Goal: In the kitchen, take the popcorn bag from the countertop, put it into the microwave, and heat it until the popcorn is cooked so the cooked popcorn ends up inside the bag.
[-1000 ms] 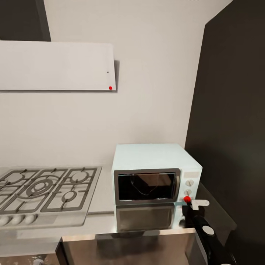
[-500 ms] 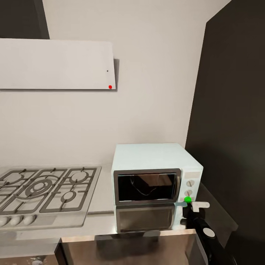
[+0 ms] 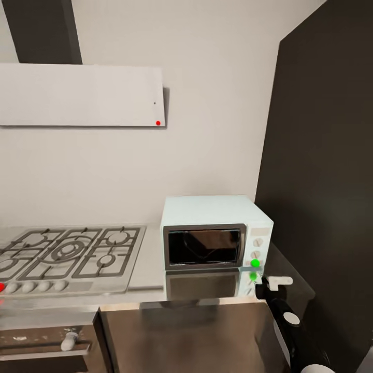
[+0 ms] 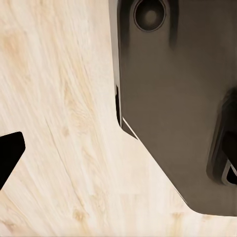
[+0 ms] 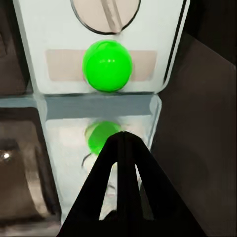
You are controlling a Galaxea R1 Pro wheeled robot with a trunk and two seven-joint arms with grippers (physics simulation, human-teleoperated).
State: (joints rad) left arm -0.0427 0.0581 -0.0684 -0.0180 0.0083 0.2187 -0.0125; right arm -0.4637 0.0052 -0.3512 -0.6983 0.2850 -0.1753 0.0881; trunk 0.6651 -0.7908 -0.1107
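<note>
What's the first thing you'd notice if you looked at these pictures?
Probably the bright green dot glowing on the side panel of the mint-blue microwave, which sits on the grey countertop against the wall. The right gripper, fingers together, points at the panel just below that dot. To the left lies the steel gas hob with grey grates.
</note>
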